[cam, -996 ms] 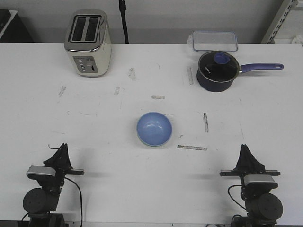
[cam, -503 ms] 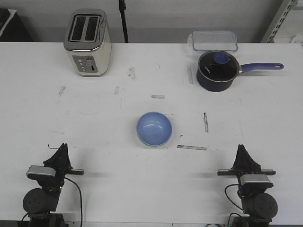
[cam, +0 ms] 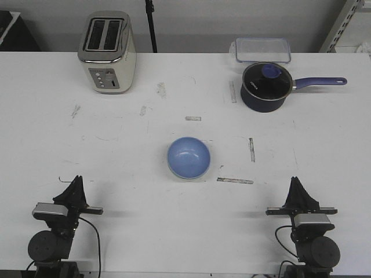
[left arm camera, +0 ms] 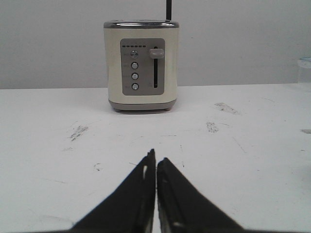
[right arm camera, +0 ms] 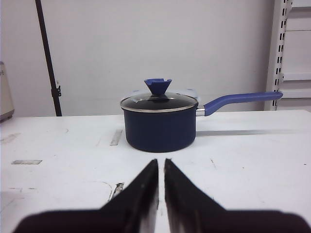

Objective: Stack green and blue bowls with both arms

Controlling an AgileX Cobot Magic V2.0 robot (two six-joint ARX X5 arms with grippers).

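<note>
The blue bowl (cam: 189,157) sits at the middle of the table in the front view. No green bowl is in view. My left gripper (cam: 77,179) (left arm camera: 156,157) rests shut and empty at the near left, pointing toward the toaster. At the near right my right gripper (cam: 295,180) (right arm camera: 161,161) is shut too, with nothing in it, facing the saucepan. Both grippers are well apart from the bowl. Neither wrist view shows the bowl.
A cream toaster (cam: 108,52) (left arm camera: 141,65) stands at the far left. At the far right is a dark navy saucepan (cam: 265,87) (right arm camera: 159,121) with a lid and purple handle, and a clear lidded box (cam: 262,50) behind it. Scuffs and tape strips mark the table.
The right arm shifted slightly to the left earlier and has been still since. The bowl and the left arm have not moved.
</note>
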